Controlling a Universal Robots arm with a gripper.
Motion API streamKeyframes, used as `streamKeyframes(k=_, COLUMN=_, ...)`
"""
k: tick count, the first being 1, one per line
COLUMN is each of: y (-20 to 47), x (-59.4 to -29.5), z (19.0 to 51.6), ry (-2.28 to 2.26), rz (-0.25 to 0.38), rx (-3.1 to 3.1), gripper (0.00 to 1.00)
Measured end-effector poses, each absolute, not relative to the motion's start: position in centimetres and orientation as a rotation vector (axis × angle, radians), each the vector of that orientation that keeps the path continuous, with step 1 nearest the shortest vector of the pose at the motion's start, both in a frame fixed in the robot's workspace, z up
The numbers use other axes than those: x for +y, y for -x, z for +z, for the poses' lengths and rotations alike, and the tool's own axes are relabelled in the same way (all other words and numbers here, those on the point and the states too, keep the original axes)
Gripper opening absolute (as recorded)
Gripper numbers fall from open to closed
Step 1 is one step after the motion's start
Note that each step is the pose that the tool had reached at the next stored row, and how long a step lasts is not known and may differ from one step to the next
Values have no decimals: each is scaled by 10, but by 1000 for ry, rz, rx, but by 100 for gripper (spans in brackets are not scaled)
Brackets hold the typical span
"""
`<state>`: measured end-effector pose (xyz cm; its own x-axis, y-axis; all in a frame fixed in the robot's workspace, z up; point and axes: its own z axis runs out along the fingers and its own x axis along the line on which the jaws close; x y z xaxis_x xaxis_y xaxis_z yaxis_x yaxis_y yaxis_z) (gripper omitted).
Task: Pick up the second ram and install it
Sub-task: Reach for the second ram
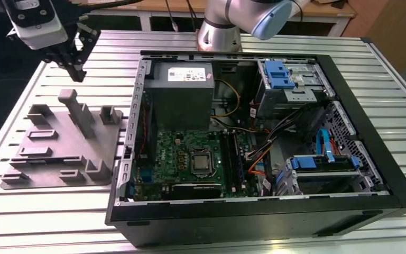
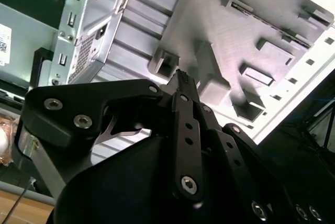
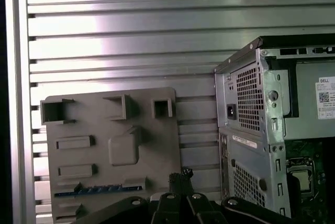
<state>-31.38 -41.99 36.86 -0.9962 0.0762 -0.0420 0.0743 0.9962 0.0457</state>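
Observation:
The second ram (image 3: 94, 189) is a slim dark stick standing on its long edge in a slot near one edge of the grey fixture plate (image 3: 131, 130). My gripper (image 1: 78, 73) hangs above the table beyond the plate's far end, at the exterior view's left, with its fingers pointing down. In both wrist views the gripper (image 2: 181, 77) (image 3: 180, 176) shows its fingers pressed together with nothing between them. It is well clear of the ram. The long narrow memory slots (image 1: 233, 159) sit on the motherboard (image 1: 182, 153) inside the open computer case (image 1: 259, 217).
The fixture plate (image 1: 55, 153) carries several raised blocks, one tall post (image 1: 76, 111) standing highest. The case's metal wall (image 1: 136, 121) rises right beside the plate. Inside are a power supply (image 1: 182, 84), loose cables (image 1: 259, 153) and blue drive bays (image 1: 280, 74). Slatted table surrounds everything.

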Motion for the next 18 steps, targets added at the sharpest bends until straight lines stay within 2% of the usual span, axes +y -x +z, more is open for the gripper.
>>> streamKeyframes(k=18, y=363, x=-434, z=343, ry=-117, rz=66, rx=3095, gripper=10)
